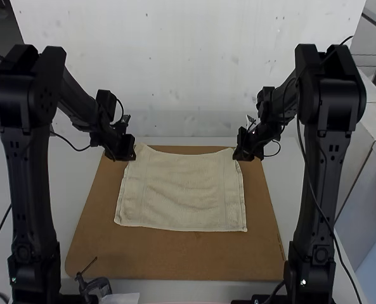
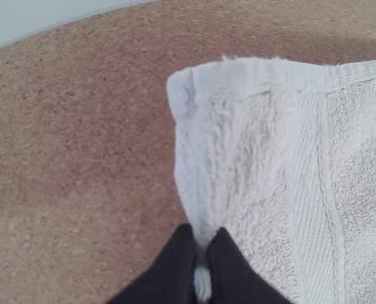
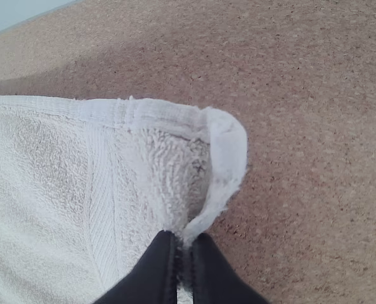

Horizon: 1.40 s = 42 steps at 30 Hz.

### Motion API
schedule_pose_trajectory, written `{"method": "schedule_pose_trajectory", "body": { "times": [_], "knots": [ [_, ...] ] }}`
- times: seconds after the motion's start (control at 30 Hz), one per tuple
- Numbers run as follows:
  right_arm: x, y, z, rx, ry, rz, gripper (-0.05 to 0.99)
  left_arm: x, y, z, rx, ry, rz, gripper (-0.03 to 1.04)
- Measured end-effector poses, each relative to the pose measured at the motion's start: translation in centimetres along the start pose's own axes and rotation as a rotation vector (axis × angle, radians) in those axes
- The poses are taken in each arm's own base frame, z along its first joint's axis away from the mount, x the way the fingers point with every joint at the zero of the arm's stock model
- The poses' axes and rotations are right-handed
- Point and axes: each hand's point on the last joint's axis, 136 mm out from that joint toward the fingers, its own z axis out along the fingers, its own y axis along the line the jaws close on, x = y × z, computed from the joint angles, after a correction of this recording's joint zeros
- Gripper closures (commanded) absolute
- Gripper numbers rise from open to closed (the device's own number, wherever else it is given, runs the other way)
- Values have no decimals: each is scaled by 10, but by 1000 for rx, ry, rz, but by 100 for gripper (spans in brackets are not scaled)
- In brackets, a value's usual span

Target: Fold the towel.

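**Brown board on a pale bench, towel spread and gripped at both far corners**

Pale bench surrounds a brown, speckled board that takes up the lower middle of the high view. On the board lies the cream towel, spread out in the centre of the frame, with soft ripples across its middle. Its upper edge sags slightly between the two grippers; its lower edge runs nearly straight across the board, whose bare surface continues below it. A flat woven band runs down near each side of the towel.

Left gripper is at the towel's upper left corner in the high view, right gripper at its upper right corner. Up close, the left gripper is clenched on the side edge just beside the corner, the cloth gathered narrow between its dark fingertips. The right gripper likewise pinches the opposite side edge beside its corner, where the hem curls over and narrows into the grip.

At the lower left of the high view, a small dark metal fitting with a thin rod stands beside a white sheet.
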Motion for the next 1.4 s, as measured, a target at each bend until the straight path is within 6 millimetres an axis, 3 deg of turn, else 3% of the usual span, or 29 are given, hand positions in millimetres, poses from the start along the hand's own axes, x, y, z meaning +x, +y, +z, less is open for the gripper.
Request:
{"method": "schedule_pose_trajectory", "body": {
  "times": [0.23, 0.43, 0.57, 0.77, 0.9, 1.17, 1.4],
  "knots": [
    [-21, -3, -3, -12, -38, 11, 91, -9, 9, 10, 2, -6, -10, 100],
    [-14, -1, -10, -14, -27, 28, 91, -6, 7, 6, 9, 11, -18, 100],
    [-5, 11, -30, -23, -42, 20, 91, -3, -1, -15, 8, 7, -17, 100],
    [8, 27, -60, -34, -69, 4, 91, -13, -18, -64, 10, -55, -3, 100],
    [26, 28, -65, -33, -31, 23, 91, -2, -24, -80, 11, -51, -7, 100],
    [77, 20, -57, -20, 105, 61, 91, 42, -30, -85, 17, 13, -33, 100],
    [86, 28, -75, -24, 70, 29, 91, 60, -36, -94, 21, 25, -37, 100]
  ]
}}
